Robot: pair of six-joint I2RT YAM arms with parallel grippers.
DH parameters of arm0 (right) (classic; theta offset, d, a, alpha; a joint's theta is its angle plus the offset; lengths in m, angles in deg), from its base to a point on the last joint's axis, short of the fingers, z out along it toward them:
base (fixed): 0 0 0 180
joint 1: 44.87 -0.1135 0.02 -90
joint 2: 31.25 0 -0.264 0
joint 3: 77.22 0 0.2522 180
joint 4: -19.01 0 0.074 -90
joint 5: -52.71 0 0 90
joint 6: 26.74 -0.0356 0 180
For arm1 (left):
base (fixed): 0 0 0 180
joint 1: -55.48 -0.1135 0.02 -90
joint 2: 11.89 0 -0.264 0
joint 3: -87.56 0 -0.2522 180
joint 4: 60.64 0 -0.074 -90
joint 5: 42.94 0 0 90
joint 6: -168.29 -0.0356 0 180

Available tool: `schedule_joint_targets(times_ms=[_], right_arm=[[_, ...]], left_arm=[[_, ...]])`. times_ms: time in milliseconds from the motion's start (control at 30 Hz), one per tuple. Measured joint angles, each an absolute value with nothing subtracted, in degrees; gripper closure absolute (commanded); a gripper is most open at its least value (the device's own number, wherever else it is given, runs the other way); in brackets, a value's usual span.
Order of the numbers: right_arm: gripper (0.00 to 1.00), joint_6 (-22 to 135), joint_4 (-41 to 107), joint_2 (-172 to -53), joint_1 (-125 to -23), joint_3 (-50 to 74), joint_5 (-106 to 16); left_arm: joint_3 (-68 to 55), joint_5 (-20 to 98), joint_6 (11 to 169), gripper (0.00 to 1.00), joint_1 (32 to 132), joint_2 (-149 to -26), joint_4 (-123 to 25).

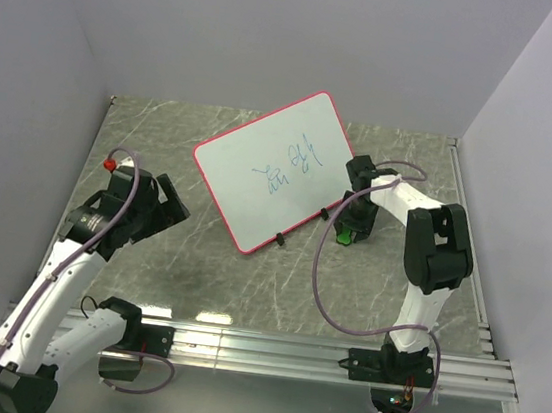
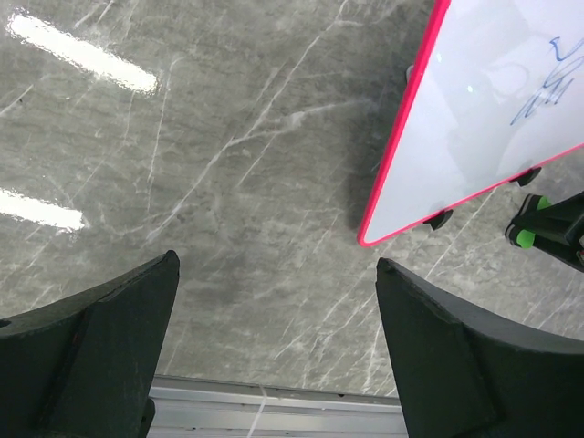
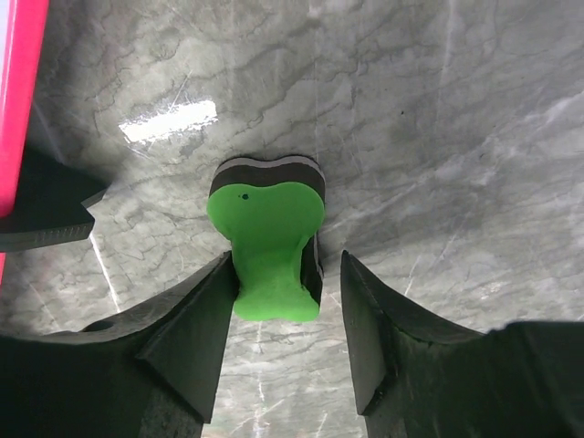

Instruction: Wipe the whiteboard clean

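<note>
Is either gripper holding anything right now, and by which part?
Left gripper is open and empty. Right gripper straddles the green eraser at its waist: one finger touches it, a gap shows at the other, so not yet gripped.

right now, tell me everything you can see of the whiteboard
The whiteboard is a flat white rectangle with rounded corners and a thin pink-red rim. Blue scribbles mark its middle, not yet erased. Two small black clips sit on its near long edge. It rests turned diagonally on the grey marble-look table.

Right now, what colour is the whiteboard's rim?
Pink-red; the rim shows best in the left wrist view.
</note>
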State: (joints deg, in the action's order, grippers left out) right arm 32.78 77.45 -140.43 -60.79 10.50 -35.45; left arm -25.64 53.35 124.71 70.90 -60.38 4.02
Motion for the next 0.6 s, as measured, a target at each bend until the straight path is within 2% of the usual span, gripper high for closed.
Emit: schedule_joint_targets(times_ms=[233, 300, 333, 400, 533, 600], right_arm=[[0.48, 32.94, 77.8, -140.35, -60.79, 10.87, -35.1], [0.54, 32.94, 77.8, -140.35, -60.79, 10.89, -35.12], [0.61, 32.94, 77.78, -140.35, -60.79, 10.89, -35.14], [0.71, 33.11, 77.48, -140.35, -60.79, 10.76, -35.14], [0.73, 32.96, 76.14, -139.49, -60.79, 9.38, -35.16], [0.78, 32.92, 75.16, -138.9, -60.79, 8.46, -35.18]], left_arm=[[-25.91, 52.93, 125.36, 0.06, 70.9, -58.17, 4.89], [-25.93, 52.91, 125.6, 0.07, 70.9, -58.1, 5.02], [-25.93, 52.91, 125.71, 0.06, 70.9, -58.1, 5.06], [-25.93, 52.87, 125.8, 0.06, 70.9, -58.1, 5.17], [-25.97, 52.21, 125.76, 0.05, 70.9, -58.04, 5.26], [-26.25, 51.38, 125.6, 0.05, 70.9, -57.84, 4.98]])
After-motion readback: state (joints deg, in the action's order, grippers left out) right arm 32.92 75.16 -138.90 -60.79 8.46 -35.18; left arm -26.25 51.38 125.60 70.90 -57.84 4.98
